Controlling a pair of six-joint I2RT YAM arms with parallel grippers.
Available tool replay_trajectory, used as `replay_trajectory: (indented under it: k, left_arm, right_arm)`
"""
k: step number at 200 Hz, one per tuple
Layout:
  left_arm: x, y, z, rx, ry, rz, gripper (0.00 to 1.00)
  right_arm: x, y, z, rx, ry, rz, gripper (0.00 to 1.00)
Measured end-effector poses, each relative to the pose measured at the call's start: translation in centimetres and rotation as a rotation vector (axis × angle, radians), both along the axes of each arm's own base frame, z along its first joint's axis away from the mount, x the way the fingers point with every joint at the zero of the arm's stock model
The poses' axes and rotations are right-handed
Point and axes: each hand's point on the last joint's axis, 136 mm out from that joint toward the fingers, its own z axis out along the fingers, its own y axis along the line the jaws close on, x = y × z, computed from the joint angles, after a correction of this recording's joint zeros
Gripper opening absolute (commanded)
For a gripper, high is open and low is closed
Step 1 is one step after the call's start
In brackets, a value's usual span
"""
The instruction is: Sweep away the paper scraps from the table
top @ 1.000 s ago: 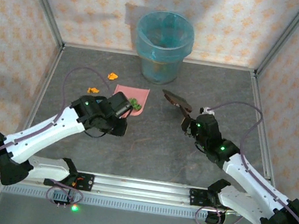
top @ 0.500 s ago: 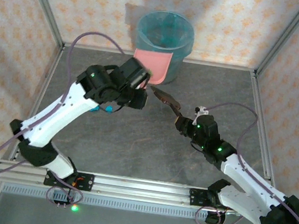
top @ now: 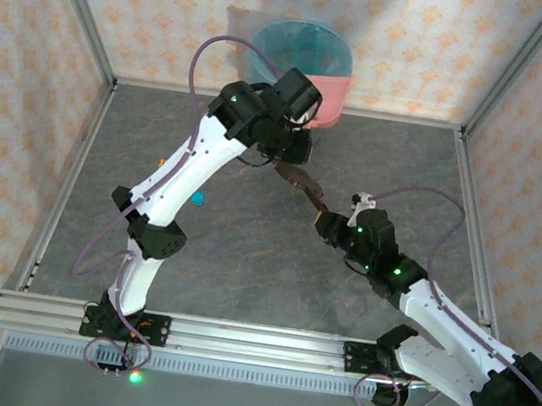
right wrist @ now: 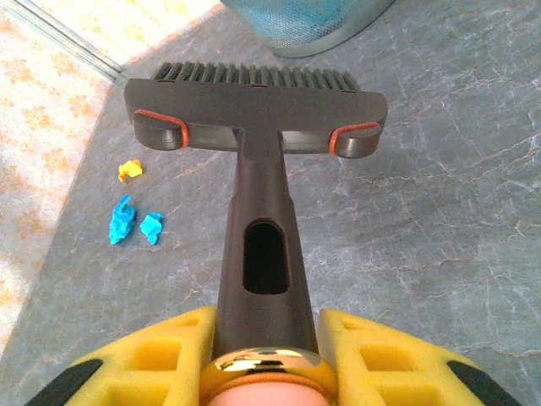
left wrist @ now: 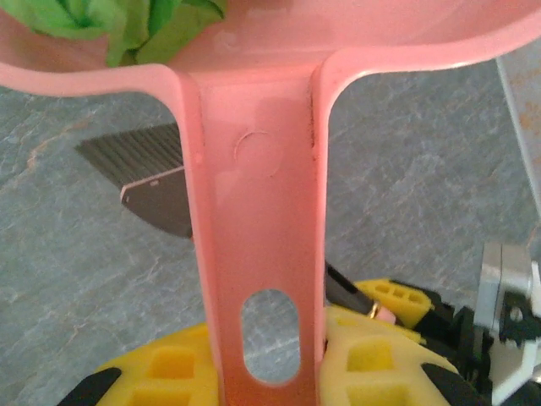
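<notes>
Scraps of green paper (left wrist: 127,25) lay bunched in the pink dustpan (left wrist: 262,169), which was held up off the table (top: 272,264) at the rim of the blue-lined bin (top: 265,46). Two blue scraps (right wrist: 122,222) and an orange scrap (right wrist: 128,171) lay on the table's left half. The left gripper (left wrist: 270,355) pinched the dustpan's handle between its yellow fingers. The right gripper (right wrist: 266,338) was clamped on the handle of the dark brush (right wrist: 254,110), whose bristles pointed toward the bin.
</notes>
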Motion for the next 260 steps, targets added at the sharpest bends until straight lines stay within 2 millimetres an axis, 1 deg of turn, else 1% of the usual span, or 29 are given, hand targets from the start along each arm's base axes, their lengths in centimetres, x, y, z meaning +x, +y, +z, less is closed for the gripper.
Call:
replay_trajectory:
  k: [16, 46, 65, 82, 115, 135, 169, 194, 220, 260]
  left_arm:
    - [0.9, -0.2, 0.5, -0.049, -0.009, 0.009, 0.00]
    - [2.1, -1.6, 2.1, -0.169, -0.030, 0.009, 0.00]
    - [3.1, -2.2, 2.9, -0.249, -0.031, 0.017, 0.00]
    - [4.6, -2.3, 3.3, -0.317, -0.023, 0.049, 0.00]
    - [7.6, -2.2, 3.3, -0.426, -0.004, 0.122, 0.00]
    - [9.1, -2.6, 3.6, -0.503, 0.006, 0.153, 0.00]
    - [11.2, -3.7, 4.8, -0.637, 0.013, 0.201, 0.00]
    - [12.6, -4.2, 6.2, -0.754, 0.016, 0.238, 0.00]
    - [15.1, -4.2, 7.5, -0.892, 0.021, 0.298, 0.00]
    - [18.5, -3.7, 7.5, -1.036, 0.042, 0.387, 0.00]
  right_arm:
    - [0.0, 0.0, 0.1, 0.002, -0.003, 0.000, 0.00]
    - [0.0, 0.1, 0.0, 0.002, 0.000, 0.003, 0.00]
    - [0.0, 0.1, -0.2, 0.000, 0.004, 0.004, 0.00]
    - [0.0, 0.1, -0.2, -0.001, 0.005, 0.004, 0.00]
    - [0.1, 0.1, -0.3, -0.002, 0.007, 0.004, 0.00]
    - [0.1, 0.1, -0.4, -0.003, 0.009, 0.004, 0.00]
    - [0.1, 0.1, -0.4, -0.004, 0.010, 0.004, 0.00]
    - [0.1, 0.1, -0.4, -0.005, 0.011, 0.004, 0.00]
    - [0.1, 0.1, -0.4, -0.005, 0.011, 0.003, 0.00]
    - [0.1, 0.1, -0.4, -0.005, 0.011, 0.004, 0.00]
